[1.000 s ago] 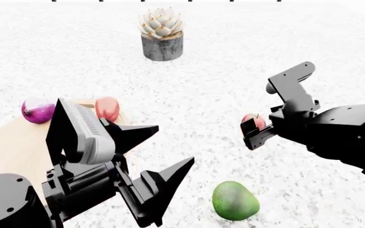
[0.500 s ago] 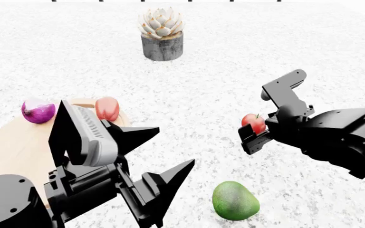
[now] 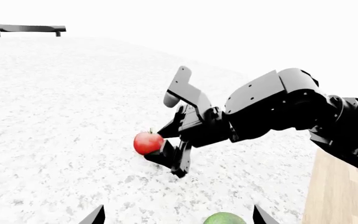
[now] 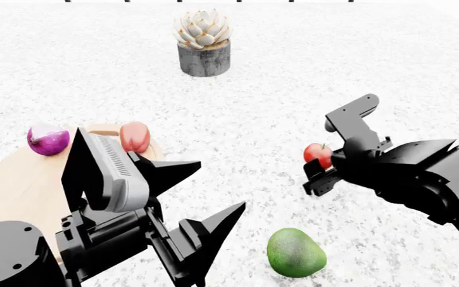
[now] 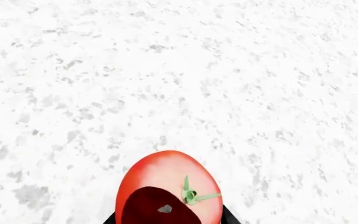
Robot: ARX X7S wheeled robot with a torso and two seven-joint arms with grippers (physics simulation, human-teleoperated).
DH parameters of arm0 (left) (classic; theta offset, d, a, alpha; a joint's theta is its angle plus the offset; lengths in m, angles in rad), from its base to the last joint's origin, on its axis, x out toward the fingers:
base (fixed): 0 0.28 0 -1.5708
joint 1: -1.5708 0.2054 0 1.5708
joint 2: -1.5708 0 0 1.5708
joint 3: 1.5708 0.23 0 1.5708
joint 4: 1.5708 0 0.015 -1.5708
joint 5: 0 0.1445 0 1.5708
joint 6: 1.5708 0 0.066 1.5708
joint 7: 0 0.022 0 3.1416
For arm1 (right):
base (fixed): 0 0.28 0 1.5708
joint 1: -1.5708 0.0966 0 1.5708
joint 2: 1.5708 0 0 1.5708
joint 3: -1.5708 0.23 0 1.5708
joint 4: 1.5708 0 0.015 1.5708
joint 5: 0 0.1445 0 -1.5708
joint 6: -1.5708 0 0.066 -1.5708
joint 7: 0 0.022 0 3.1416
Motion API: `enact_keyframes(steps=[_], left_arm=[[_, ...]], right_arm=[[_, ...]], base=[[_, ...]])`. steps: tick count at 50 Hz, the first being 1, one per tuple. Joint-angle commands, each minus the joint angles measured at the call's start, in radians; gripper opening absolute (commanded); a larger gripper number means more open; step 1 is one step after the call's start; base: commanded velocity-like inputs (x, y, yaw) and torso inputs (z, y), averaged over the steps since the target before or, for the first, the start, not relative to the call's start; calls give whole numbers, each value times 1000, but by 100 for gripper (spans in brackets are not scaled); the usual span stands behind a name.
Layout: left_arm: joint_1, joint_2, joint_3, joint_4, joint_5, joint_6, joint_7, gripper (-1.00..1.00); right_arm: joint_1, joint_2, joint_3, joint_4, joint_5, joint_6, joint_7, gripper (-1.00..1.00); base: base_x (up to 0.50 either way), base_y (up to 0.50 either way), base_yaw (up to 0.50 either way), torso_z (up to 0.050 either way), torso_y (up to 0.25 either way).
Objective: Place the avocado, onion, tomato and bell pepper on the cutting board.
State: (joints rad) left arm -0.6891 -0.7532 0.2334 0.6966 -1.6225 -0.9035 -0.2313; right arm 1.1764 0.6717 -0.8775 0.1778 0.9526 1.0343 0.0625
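The tomato [image 4: 318, 154] sits between the fingers of my right gripper [image 4: 319, 167], which is still open around it as it rests on the white table. It also shows in the right wrist view [image 5: 168, 186] and in the left wrist view [image 3: 148, 143]. The avocado [image 4: 296, 252] lies on the table in front of the right arm, and its top shows in the left wrist view [image 3: 223, 219]. The onion [image 4: 48, 139] and the bell pepper [image 4: 134, 137] rest at the far edge of the round wooden cutting board [image 4: 14, 185]. My left gripper [image 4: 220, 183] is open and empty beside the board.
A grey pot with a pale succulent [image 4: 204, 45] stands at the back middle. The white speckled table [image 4: 277, 101] stretches all round. A dark bench [image 3: 24, 29] shows far off in the left wrist view.
My right arm has shifted a little to the left and its wrist has dropped, with the tomato staying in place on the table. The left arm has hardly moved.
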Motion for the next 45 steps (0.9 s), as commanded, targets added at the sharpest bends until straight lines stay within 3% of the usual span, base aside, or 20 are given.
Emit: enact_keyframes(steps=[1,23,30,37,45], left_arm=[[2,-3,0,2,-2,5,0,100],[-36,-18,7,28,-71,2,-25,100],[-50,-20,24,16,-83,-21,39,100],[-155,-18,66,-53,-106,-85,122,100],[-268,17,158,-137,-142,-170,113,100]], right_arm=[[-4,-2,-6,-2,5,-7,-11,-100],[-50,105,121,-200,121,-31,88,-100],[-66,134,162,-250,156,-43,125,-100],[-77,161,192,-313,190,-46,157,-100],[-86,195,221,-374,222,-45,196,-100]], base=[[0,0,0,0,0],[0,0,0,0,0],[0,0,0,0,0],[0,0,0,0,0],[0,0,0,0,0]])
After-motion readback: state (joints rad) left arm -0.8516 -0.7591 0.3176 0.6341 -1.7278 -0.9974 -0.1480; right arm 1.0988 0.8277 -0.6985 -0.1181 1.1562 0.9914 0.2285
